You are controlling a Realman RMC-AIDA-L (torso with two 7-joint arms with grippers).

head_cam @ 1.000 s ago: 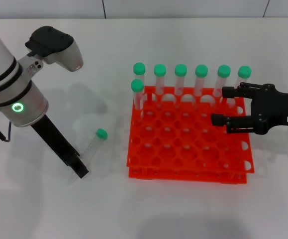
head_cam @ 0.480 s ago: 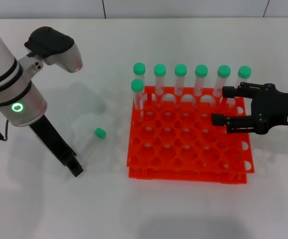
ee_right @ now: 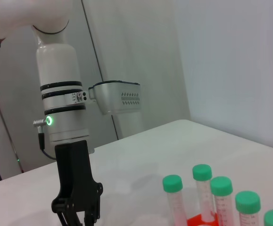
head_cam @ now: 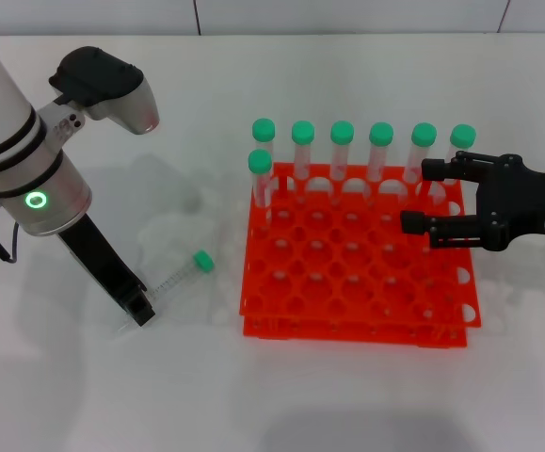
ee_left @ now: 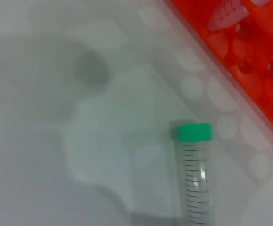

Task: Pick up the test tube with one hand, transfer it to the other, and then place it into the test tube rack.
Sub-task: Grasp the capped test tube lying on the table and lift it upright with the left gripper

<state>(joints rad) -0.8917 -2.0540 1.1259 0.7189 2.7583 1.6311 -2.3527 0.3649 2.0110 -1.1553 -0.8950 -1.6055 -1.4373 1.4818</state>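
The test tube (head_cam: 178,274) lies flat on the white table left of the rack, its green cap (head_cam: 202,261) pointing toward the rack. It also shows in the left wrist view (ee_left: 195,174). My left gripper (head_cam: 139,310), unlabelled and on the arm with the green ring, reaches down to the table at the tube's bottom end. Whether it holds the tube is hidden. My right gripper (head_cam: 421,197), with the white label, is open and empty above the right side of the orange-red test tube rack (head_cam: 357,287).
Several green-capped tubes (head_cam: 342,151) stand upright in the rack's back row, and one (head_cam: 261,179) stands in the second row at the left. They also show in the right wrist view (ee_right: 202,188). The left arm (ee_right: 63,113) stands tall left of the rack.
My left gripper has hardly moved. The tube has swung flatter, and its cap has shifted right toward the rack. The right gripper has not moved.
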